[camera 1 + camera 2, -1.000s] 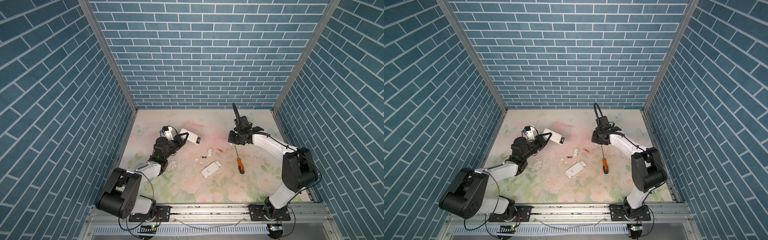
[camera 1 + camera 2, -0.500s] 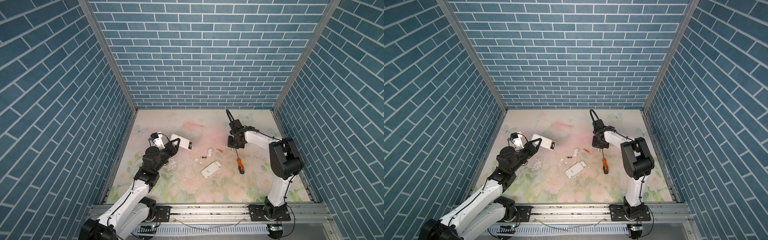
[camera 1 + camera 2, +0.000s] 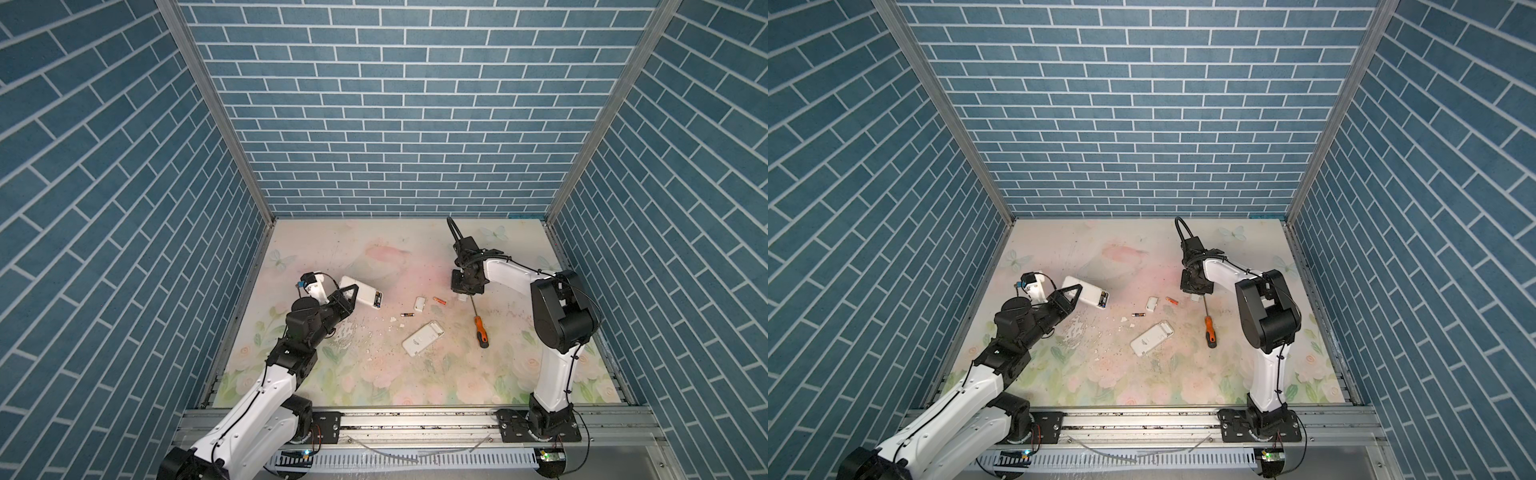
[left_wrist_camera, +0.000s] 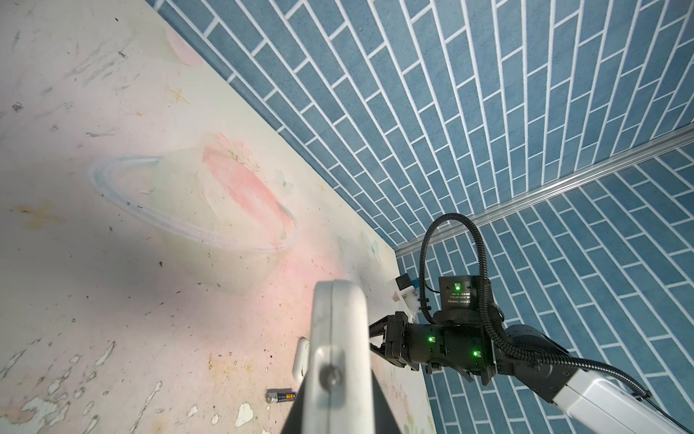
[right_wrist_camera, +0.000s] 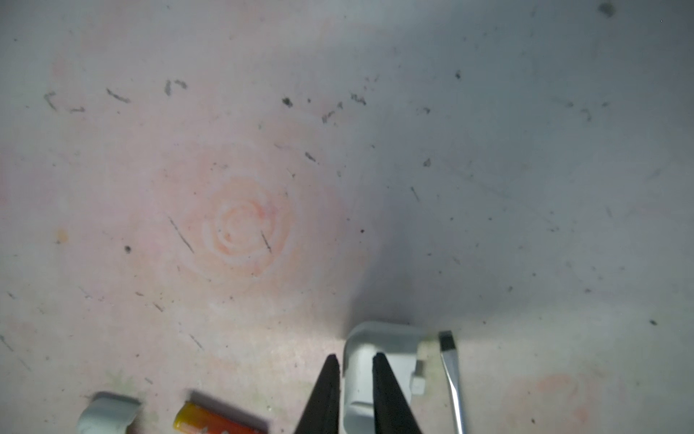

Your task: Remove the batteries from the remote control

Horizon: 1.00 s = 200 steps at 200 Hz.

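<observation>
Batteries sit in the remote, at the end away from the left gripper fingers pinching it. Right gripper fingers stand slightly apart astride a white cover; an orange battery lies just beside them.

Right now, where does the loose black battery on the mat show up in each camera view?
In a top view: black battery just below-left of the small white cover.
In a top view: the same, beside that cover.
Left wrist: beside the held remote, near the cover; battery.
Right wrist: not in it; the cover shows.
Shared landmark: the small white cover.
</observation>
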Each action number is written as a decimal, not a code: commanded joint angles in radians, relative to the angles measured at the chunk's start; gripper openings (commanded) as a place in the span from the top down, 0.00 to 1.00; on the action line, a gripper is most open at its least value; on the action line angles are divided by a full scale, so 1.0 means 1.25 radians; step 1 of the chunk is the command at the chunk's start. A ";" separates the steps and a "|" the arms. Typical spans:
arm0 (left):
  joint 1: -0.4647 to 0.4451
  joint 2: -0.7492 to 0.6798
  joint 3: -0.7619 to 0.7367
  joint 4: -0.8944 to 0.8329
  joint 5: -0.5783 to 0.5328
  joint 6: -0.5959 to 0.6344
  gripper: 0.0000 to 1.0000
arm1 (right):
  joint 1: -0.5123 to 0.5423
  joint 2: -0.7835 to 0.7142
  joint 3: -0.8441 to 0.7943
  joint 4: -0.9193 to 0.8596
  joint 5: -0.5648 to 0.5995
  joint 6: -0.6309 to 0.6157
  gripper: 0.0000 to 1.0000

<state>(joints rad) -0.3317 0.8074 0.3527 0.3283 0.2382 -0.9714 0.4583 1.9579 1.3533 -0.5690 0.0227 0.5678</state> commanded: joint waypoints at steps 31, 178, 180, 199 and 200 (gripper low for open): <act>0.000 -0.022 -0.014 0.011 -0.012 0.004 1.00 | 0.012 0.016 0.074 -0.039 -0.024 -0.004 0.73; 0.044 -0.051 -0.028 -0.004 0.011 -0.023 1.00 | 0.351 -0.278 -0.064 -0.194 0.120 0.625 0.29; 0.046 -0.053 -0.028 -0.005 0.012 -0.024 1.00 | 0.357 -0.272 -0.054 -0.212 0.129 0.635 0.28; 0.056 -0.083 -0.027 -0.032 0.022 -0.022 1.00 | 0.400 -0.199 0.050 -0.345 0.182 0.713 0.21; 0.056 -0.084 -0.027 -0.034 0.022 -0.022 1.00 | 0.401 -0.197 0.053 -0.349 0.182 0.715 0.20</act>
<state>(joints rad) -0.2794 0.7475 0.2966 0.3099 0.2428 -1.0008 0.9089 1.6249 1.3113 -0.8505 0.1410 1.1851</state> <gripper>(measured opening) 0.191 0.764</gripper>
